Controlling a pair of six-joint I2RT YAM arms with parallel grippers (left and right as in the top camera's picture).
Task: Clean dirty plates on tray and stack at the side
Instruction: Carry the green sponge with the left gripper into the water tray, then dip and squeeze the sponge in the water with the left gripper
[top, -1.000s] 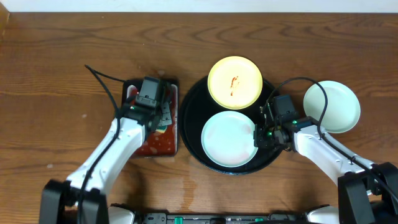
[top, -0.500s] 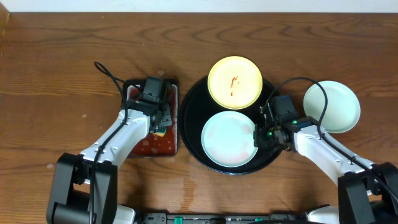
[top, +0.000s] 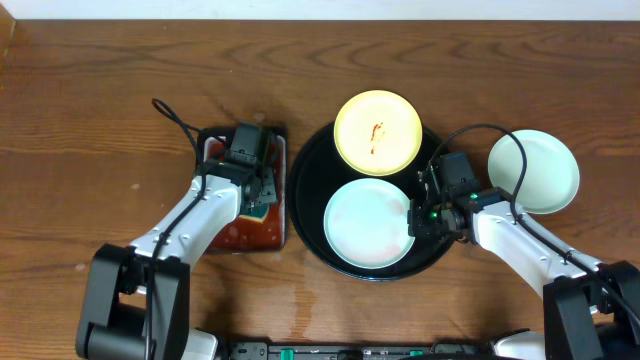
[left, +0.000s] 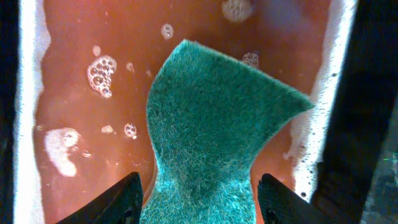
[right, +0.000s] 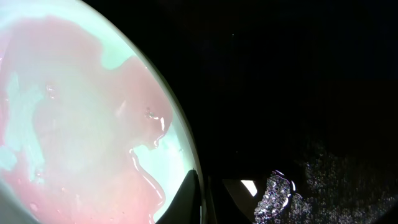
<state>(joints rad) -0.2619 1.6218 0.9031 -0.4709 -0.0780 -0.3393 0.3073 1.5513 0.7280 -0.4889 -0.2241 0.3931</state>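
On the round black tray (top: 305, 190) lie a pale yellow plate (top: 378, 132) with a red smear at the back and a mint plate (top: 365, 222) at the front. My right gripper (top: 415, 217) is shut on that mint plate's right rim. In the right wrist view the plate (right: 81, 118) carries a pink watery film, and its edge is pinched in the gripper (right: 200, 198). Another mint plate (top: 533, 170) sits on the table right of the tray. My left gripper (left: 202, 202) is open over a green sponge (left: 217, 124), with a gap at each finger.
The sponge lies in a small rectangular dark tray (top: 235, 235) of reddish, foamy liquid (left: 81, 143), left of the black tray. Bare wooden table (top: 90, 120) surrounds everything. A black cable (top: 175, 118) loops behind the left arm.
My left gripper's jaws have spread apart and let go of the green sponge, which now rests in the reddish liquid. The right gripper and the plates have stayed put.
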